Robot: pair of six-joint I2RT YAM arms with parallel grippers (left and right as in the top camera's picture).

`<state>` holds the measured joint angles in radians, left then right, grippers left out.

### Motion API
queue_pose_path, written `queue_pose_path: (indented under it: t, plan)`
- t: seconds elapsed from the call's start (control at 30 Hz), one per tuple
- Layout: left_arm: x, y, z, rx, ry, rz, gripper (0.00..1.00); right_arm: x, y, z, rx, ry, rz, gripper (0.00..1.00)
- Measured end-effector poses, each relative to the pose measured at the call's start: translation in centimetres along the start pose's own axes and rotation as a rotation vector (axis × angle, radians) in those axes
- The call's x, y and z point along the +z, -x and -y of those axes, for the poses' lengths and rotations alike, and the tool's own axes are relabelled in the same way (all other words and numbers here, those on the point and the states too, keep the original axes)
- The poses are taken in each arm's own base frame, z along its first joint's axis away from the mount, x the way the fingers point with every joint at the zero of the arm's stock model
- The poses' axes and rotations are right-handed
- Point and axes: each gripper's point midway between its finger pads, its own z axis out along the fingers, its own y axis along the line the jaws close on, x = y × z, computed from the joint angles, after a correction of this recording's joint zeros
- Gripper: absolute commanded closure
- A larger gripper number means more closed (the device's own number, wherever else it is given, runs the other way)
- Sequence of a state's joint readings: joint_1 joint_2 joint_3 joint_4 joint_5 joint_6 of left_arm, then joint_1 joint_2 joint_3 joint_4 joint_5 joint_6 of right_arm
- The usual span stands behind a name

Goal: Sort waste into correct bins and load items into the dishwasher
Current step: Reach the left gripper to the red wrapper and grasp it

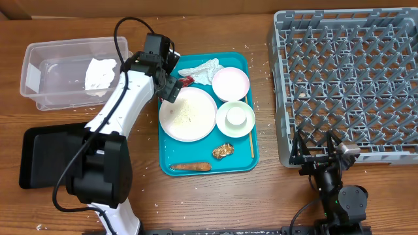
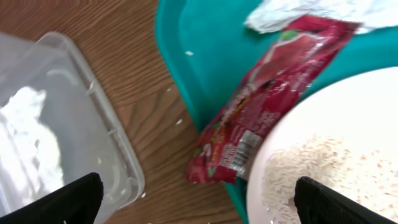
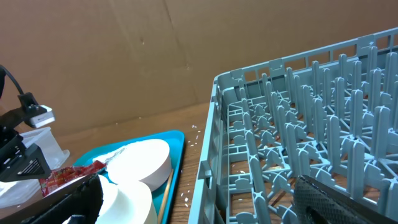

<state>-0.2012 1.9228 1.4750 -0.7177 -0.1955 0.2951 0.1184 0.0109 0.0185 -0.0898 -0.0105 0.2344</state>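
Note:
My left gripper is open and empty, just above the small red wrapper at the teal tray's left rim. In the left wrist view the wrapper lies across that rim between my spread fingers, its side along the edge of the large white plate with rice grains. The clear tub holds one crumpled napkin. Another napkin lies on the tray. My right gripper is open and empty beside the grey rack.
The teal tray also holds two white bowls, a small cup in the nearer one, a brown lump, an orange-brown stick and a thin wooden stick. The black tray lies at the front left.

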Motion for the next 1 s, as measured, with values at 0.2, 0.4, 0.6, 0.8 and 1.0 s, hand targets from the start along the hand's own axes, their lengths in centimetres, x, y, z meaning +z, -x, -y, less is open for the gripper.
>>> queue_pose_path:
  t: [0.2, 0.4, 0.6, 0.8, 1.0]
  plan:
    - [0.4, 0.9, 0.2, 0.052, -0.013, 0.038, 0.0, 0.0, 0.0, 0.0, 0.0, 0.0, 0.0, 0.0]
    - [3.5, 0.6, 0.6, 0.091, -0.001, 0.004, 0.04, 0.0, 0.0, 0.0, 0.0, 0.0, 0.0, 0.0]
    - [3.8, 1.2, 0.2, 0.101, 0.025, 0.027, 0.42, 0.0, 0.0, 0.0, 0.0, 0.0, 0.0, 0.0]
    - [3.9, 0.9, 0.4, 0.1, 0.013, 0.016, 0.4, 0.0, 0.0, 0.0, 0.0, 0.0, 0.0, 0.0]
    - [3.8, 0.7, 1.8, 0.103, -0.066, 0.019, 0.46, 0.0, 0.0, 0.0, 0.0, 0.0, 0.0, 0.0]
